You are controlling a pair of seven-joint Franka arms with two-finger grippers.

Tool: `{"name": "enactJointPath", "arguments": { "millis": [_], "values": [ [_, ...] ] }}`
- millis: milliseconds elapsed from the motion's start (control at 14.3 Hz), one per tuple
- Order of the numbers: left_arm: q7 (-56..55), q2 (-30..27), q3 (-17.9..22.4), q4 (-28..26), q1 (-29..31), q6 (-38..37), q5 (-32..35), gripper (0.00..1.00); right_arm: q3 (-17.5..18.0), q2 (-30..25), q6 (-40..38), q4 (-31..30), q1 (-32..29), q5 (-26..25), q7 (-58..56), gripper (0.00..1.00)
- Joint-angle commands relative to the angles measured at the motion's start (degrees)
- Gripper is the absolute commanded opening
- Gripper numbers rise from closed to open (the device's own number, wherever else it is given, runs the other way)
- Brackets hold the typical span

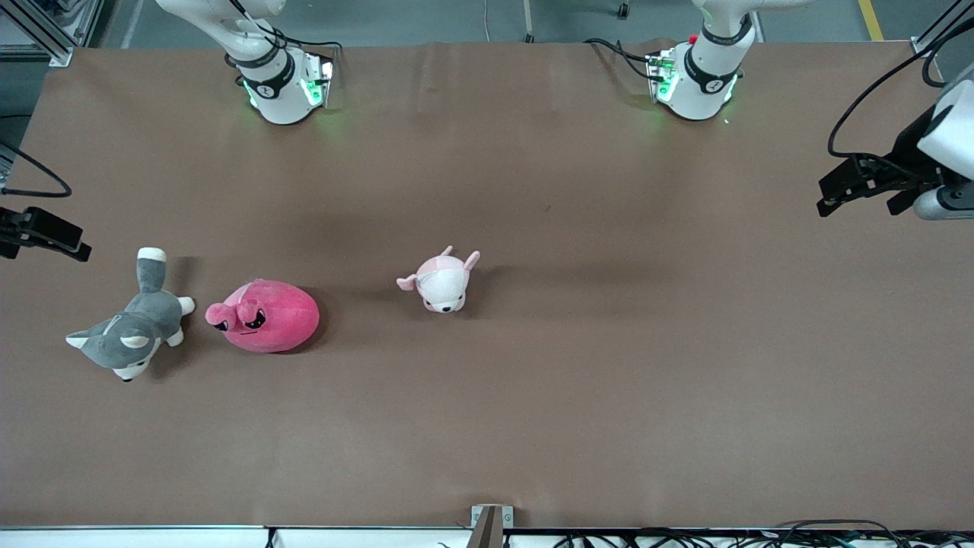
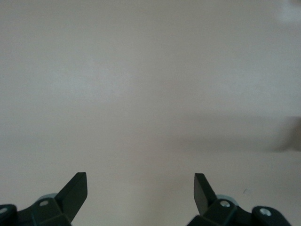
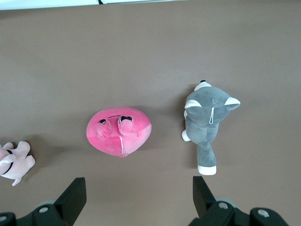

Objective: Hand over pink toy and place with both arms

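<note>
Front view shows my brown table (image 1: pixel 533 190) with three plush toys lying in a loose row toward my right arm's end. At about eight o'clock from the table's middle lies the pink toy (image 1: pixel 266 316), a round hot-pink blob resting on the cloth with its dark eyes turned toward the grey husky (image 1: pixel 131 327). The husky lies just beside it, at its nine o'clock, apart from it by a thin strip of table, its tail pointing to twelve. At the pink toy's two o'clock, well apart, sits the small pale pink plush (image 1: pixel 441 281), its white face turned toward six.

My right gripper (image 3: pixel 139 195) hangs in the air over the table near the pink toy (image 3: pixel 120 131); my right wrist view looks straight down on it, with the husky (image 3: pixel 207 125) and a bit of the pale plush (image 3: pixel 14 162) to either side. Its jaws stand wide apart and hold nothing.

My left gripper (image 2: pixel 141 193) waits over bare table (image 2: pixel 150 94) at my left arm's end, at three o'clock on the table's edge in the front view (image 1: pixel 845 186). Its jaws are also spread wide and empty.

Neither of my grippers touches any toy.
</note>
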Motion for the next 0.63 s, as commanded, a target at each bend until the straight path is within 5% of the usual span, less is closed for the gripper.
{"name": "enactJointPath", "arguments": {
  "millis": [0, 560],
  "values": [
    [1.0, 0.1, 2.9, 0.5, -1.8, -0.1, -1.9, 1.0, 0.2, -5.3, 1.9, -5.8, -0.2, -1.0, 0.7, 1.0],
    [1.0, -0.3, 3.1, 1.3, -2.4, -1.4, -2.0, 1.0, 0.2, -8.4, 5.2, -12.2, -0.2, -1.3, -1.0, 1.0]
  ]
}}
